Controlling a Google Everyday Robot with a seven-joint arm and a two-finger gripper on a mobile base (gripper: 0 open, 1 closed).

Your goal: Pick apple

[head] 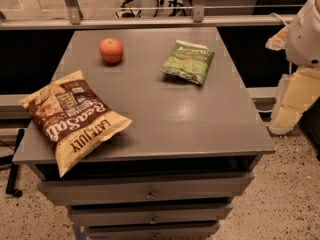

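1. The claw hangs at the far right of the view, off the right side of the bench and below the white arm housing. It is spread fully open.
2. The apple sits dimple-up at the back left of the bench. Nothing touches it, and it is well apart from the claw.
3. Judging by that gap, the reach has not begun and the whole approach lies ahead.
4. A descent from straight above looks best, with the claw centred over the dimple so it straddles the widest part. The skin is smooth and round, so contact on one side first would probably set the apple rolling. An even, gentle squeeze should hold it.
5. The green chip bag lies roughly on the straight line from claw to apple. The arm should travel high enough to pass over it, and drop only once past it.
6. The brown-and-yellow chip bag lies at the front left, its corner overhanging the front edge. It is well apart from the apple and out of the way.
7. The apple is near the back edge, with a metal rail just behind the bench. A push backward or leftward risks rolling it off.
8. Bare bench lies in front of the apple and to its right, which gives the safer side for any correction.
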